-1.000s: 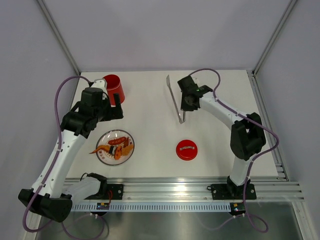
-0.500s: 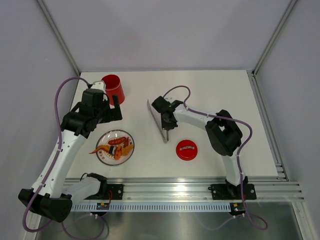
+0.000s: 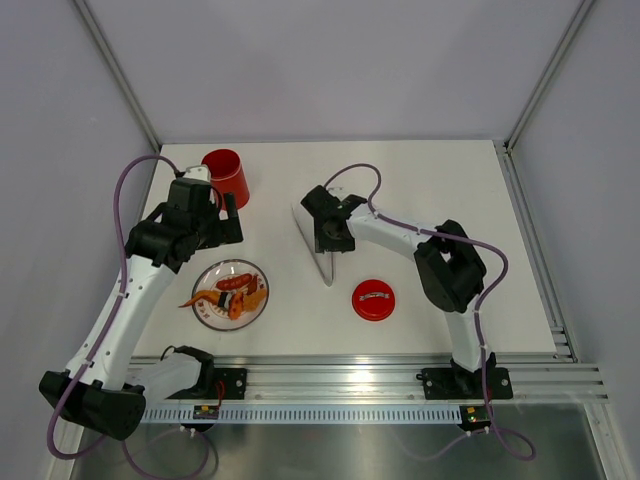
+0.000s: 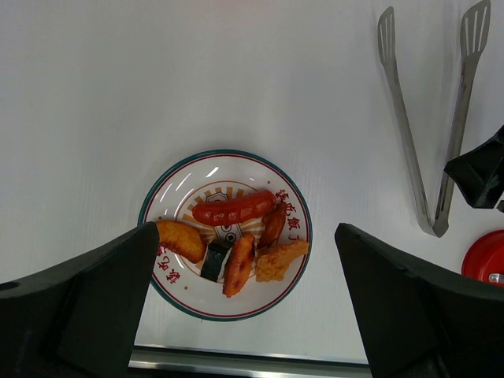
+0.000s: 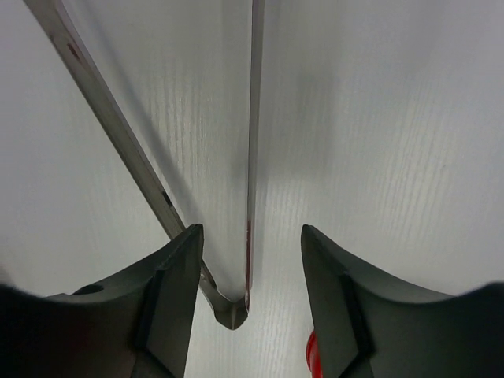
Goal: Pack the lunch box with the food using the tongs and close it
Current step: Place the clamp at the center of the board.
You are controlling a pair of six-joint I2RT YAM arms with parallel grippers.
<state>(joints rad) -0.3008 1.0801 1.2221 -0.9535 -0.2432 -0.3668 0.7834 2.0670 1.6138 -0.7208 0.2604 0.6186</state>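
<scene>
The silver tongs lie on the table in a narrow V, joint toward the front. My right gripper is open around the joint end; the right finger stands clear of the arms and nothing is gripped. The food, sausages, orange pieces and a black-and-white roll, sits on the patterned plate. My left gripper hovers wide open above that plate. The red lunch box stands upright at the back left. Its red lid lies flat at front centre.
The tongs lie right of the plate, between it and the lid. A metal rail runs along the table's front edge. Grey walls close in the back and both sides.
My right arm carried the tongs from the back centre leftward toward the plate, set them on the table, and its jaws have opened off them. The left arm has barely moved.
</scene>
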